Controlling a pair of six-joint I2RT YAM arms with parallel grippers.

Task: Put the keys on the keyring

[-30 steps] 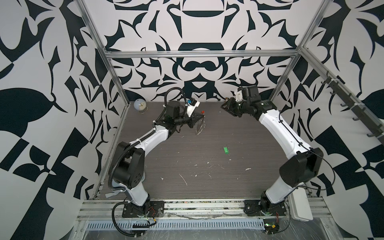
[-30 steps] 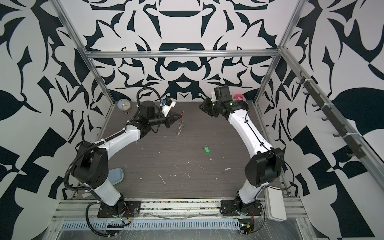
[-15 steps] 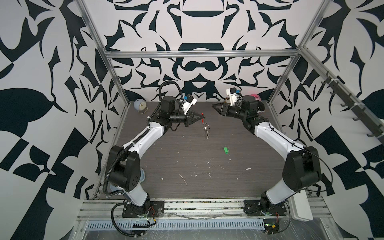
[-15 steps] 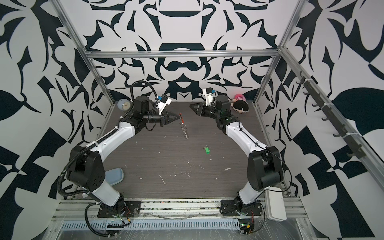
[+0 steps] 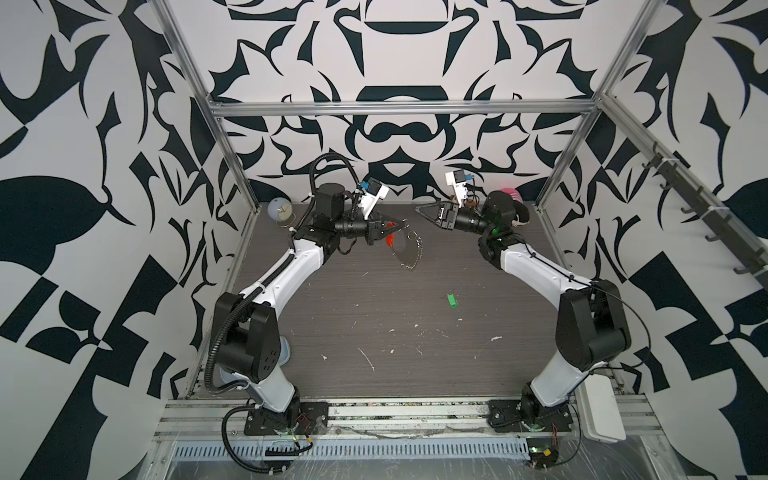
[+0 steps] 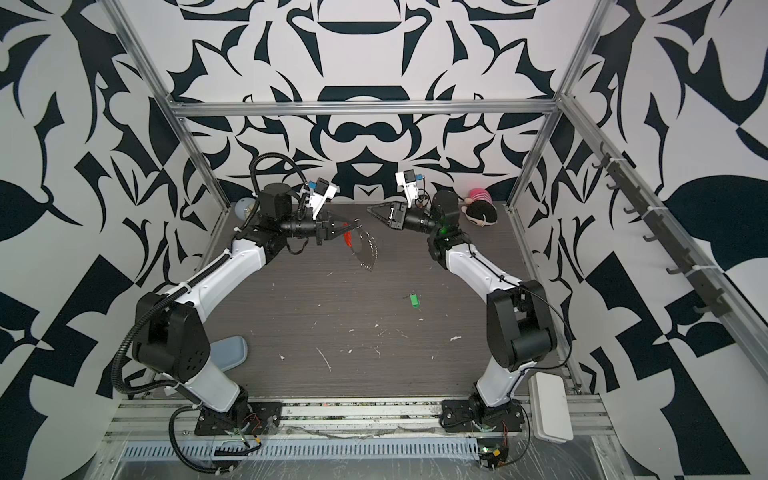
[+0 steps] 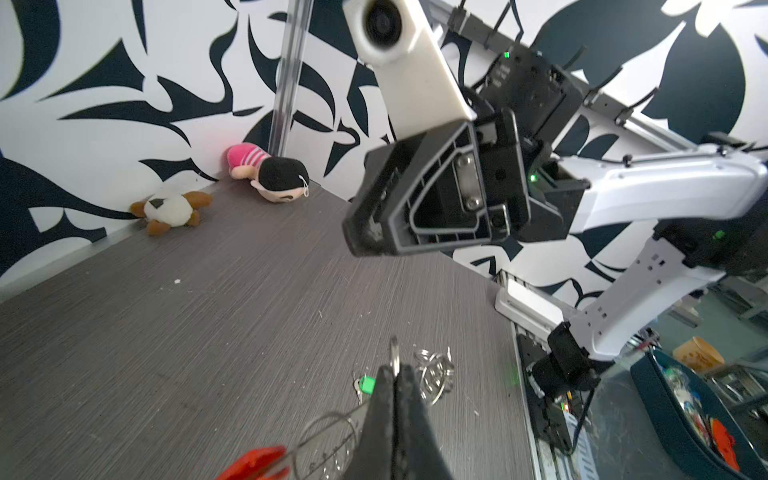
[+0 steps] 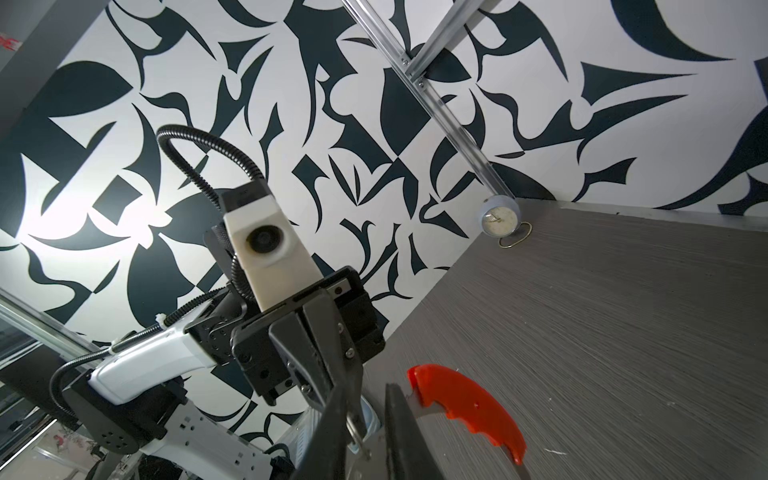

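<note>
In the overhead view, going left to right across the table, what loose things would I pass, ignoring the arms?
small round clock → keyring → green key tag → pink-striped doll → white box

No writing, label or number can be read anywhere; the small clock (image 8: 498,217) face is too blurred for numerals.

We are holding our left arm (image 5: 299,262) and right arm (image 5: 536,266) out at the far side, wrists level, tips facing, apart. Our left gripper (image 5: 401,225) is pressing its jaws together; our right gripper (image 5: 419,208) is standing slightly parted.
</note>
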